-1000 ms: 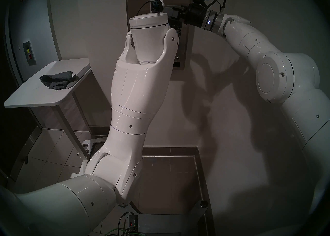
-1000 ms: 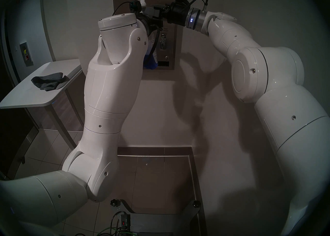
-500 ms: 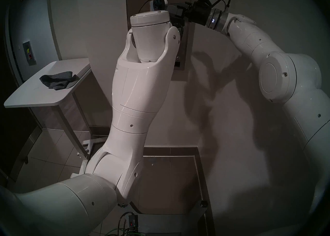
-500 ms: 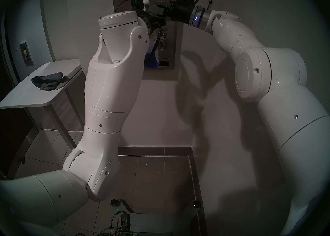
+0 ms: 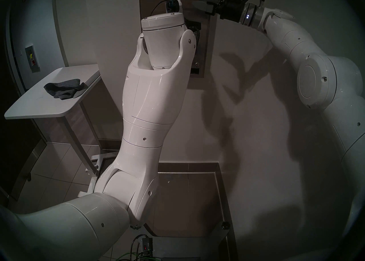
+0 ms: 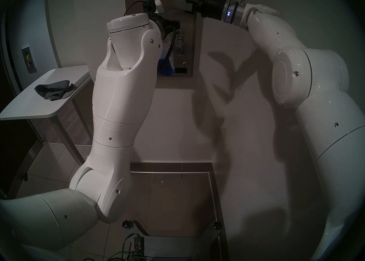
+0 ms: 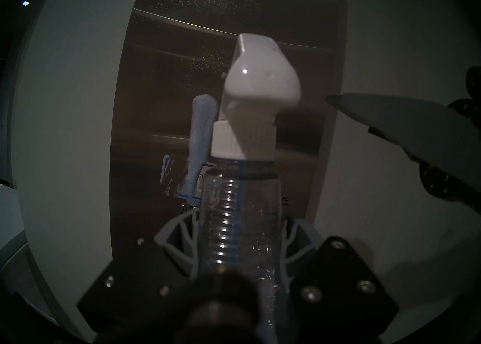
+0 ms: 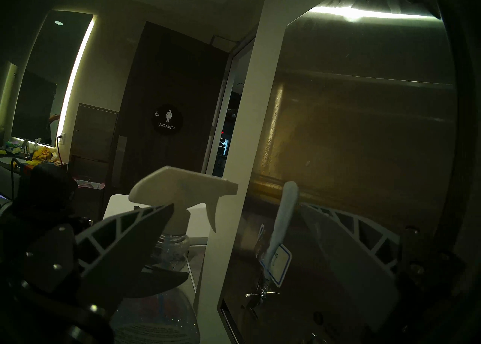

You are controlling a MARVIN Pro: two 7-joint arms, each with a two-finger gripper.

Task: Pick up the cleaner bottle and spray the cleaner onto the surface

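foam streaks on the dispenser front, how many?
1: a whitish foam streak runs down the steel dispenser front onto the blue-edged sticker, beside the cleaner bottle. More may be hidden behind it.

head pair looks down; wrist views sit close, sharing the steel dispenser (image 7: 161, 80).

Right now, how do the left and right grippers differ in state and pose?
The left gripper has its fingers shut on the cleaner bottle, just below the cap; the right gripper is open and holds nothing. The left points at the steel dispenser front; the right points sideways across it, beside the spray head. Both have ribbed grey fingers.
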